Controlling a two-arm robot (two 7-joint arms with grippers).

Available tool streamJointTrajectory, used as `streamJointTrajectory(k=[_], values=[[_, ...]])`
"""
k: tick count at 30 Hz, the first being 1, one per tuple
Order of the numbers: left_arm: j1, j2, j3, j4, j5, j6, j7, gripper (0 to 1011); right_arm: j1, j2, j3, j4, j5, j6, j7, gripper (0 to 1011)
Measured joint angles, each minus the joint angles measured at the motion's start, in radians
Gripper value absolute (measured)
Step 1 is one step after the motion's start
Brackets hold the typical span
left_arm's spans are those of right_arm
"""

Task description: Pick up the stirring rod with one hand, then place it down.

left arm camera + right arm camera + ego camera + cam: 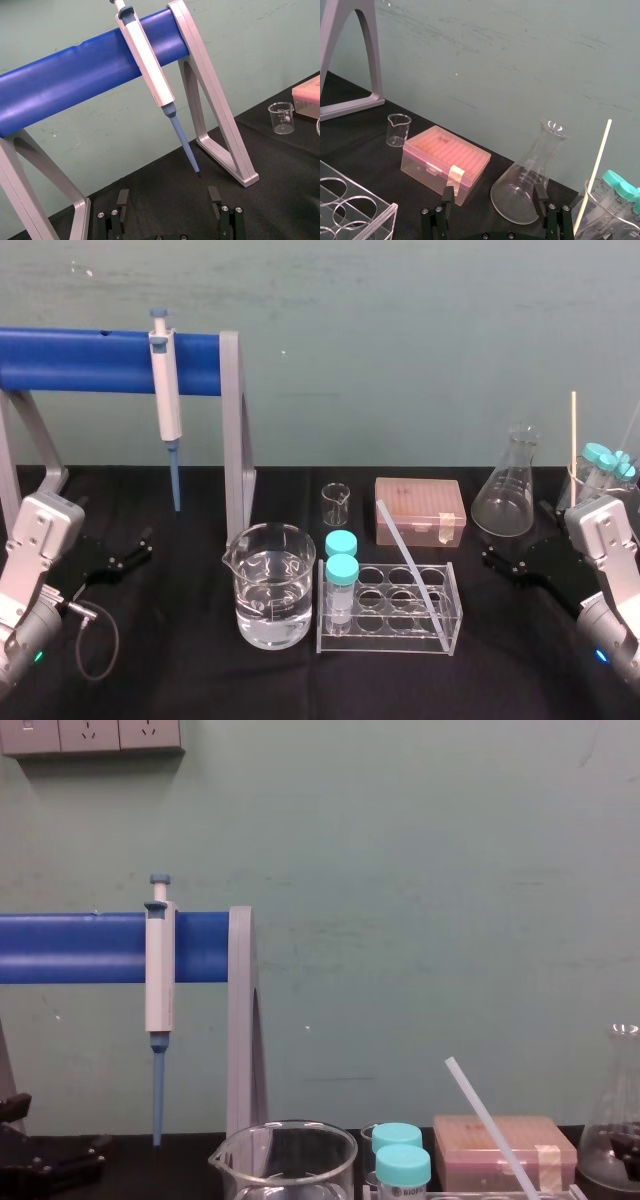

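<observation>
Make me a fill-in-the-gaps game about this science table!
1. The stirring rod leans inside the clear tube ____.
2. The pipette hangs from the ____ bar.
3. The left pincer and the right pincer are both wide ____.
Missing words: rack; blue; open.
</observation>
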Motion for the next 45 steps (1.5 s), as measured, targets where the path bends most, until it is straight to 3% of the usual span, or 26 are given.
streamJointTrajectory(k=[33,39,45], values=[[0.0,0.0,0.0,0.0,0.0,0.0,0.0,1000,0.0,0.0,0.0,0.0,0.0,0.0,0.0,1002],[0.0,0.0,0.0,0.0,0.0,0.0,0.0,1000,-0.002,-0.005,0.022,0.0,0.011,0.002,0.02,1002],[0.0,0.0,0.0,0.0,0.0,0.0,0.0,1000,-0.051,0.017,0.054,-0.071,0.063,0.039,0.073,1002]])
